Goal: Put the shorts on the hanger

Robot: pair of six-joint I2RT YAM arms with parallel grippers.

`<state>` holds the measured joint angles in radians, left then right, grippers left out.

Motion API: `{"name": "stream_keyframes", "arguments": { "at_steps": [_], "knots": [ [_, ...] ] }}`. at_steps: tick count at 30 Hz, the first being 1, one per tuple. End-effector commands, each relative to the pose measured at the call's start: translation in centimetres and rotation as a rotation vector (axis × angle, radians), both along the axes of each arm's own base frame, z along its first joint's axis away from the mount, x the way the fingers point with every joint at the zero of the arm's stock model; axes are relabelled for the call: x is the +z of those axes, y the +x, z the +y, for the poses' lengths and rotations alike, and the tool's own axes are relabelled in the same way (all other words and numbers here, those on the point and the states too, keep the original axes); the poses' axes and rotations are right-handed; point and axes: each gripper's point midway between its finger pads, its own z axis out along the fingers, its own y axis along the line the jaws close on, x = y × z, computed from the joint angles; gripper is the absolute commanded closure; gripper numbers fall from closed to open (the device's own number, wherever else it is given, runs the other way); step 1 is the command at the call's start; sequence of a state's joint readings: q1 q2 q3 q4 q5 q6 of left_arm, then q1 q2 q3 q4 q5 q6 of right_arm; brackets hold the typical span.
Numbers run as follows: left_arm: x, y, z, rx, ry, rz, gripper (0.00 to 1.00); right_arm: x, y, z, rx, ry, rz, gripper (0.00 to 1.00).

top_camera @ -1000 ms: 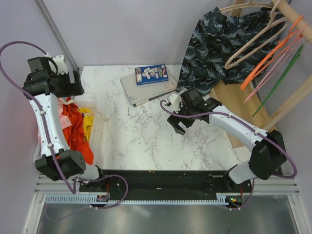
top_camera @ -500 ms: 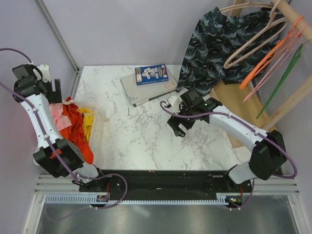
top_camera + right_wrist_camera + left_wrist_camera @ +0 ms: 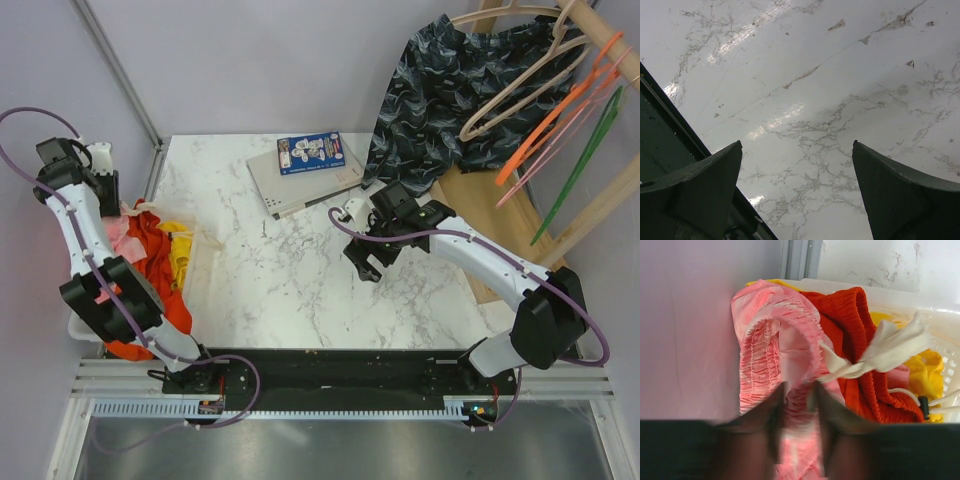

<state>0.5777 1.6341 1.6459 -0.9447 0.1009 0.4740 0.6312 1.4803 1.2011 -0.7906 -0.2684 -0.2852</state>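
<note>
Basket (image 3: 900, 297): end effector (image 3: 799, 390) closing on shorts (image 3: 765, 340)

Robot laboratory cell. Plain lilac walls (image 3: 260, 60); marble-pattern tabletop (image 3: 840, 75) beneath the right jaws; wooden hanger rack (image 3: 598, 32) beyond them; white basket (image 3: 940, 307) under the left jaws; metal mounting rail (image 3: 340, 410) behind both.

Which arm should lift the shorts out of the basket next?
Left. The left gripper straddles the waistband of the shorts in the basket, one finger on each side of the fold. The right gripper hangs open over bare table, well away from them.
</note>
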Motion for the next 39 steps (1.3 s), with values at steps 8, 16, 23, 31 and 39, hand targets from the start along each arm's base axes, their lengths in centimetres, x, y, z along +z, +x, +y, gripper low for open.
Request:
{"name": "stream_keyframes", "arguments": {
  "at_steps": [8, 16, 23, 31, 39],
  "knots": [
    [13.0, -0.1, -0.3, -0.017, 0.144, -0.242, 0.98, 1.7, 0.1, 0.4, 0.023, 0.041, -0.050, 0.02],
    [24.8, 0.6, -4.1, -0.063, 0.301, -0.508, 0.98, 2.2, 0.3, 0.4, 0.013, 0.049, -0.068, 0.02],
    [37.9, 0.9, -7.8, -0.059, 0.450, -0.919, 0.98, 2.6, 0.5, 0.6, 0.012, 0.056, -0.074, 0.02],
    [48.0, -1.5, -17.1, -0.236, 0.378, -1.358, 0.98, 3.4, 1.5, 0.0, -0.028, 0.037, -0.118, 0.02],
    [50.7, -2.4, -28.8, -0.559, 0.097, -1.543, 0.98, 4.5, 2.8, 0.4, -0.057, 0.077, -0.107, 0.02]
  ]
}}
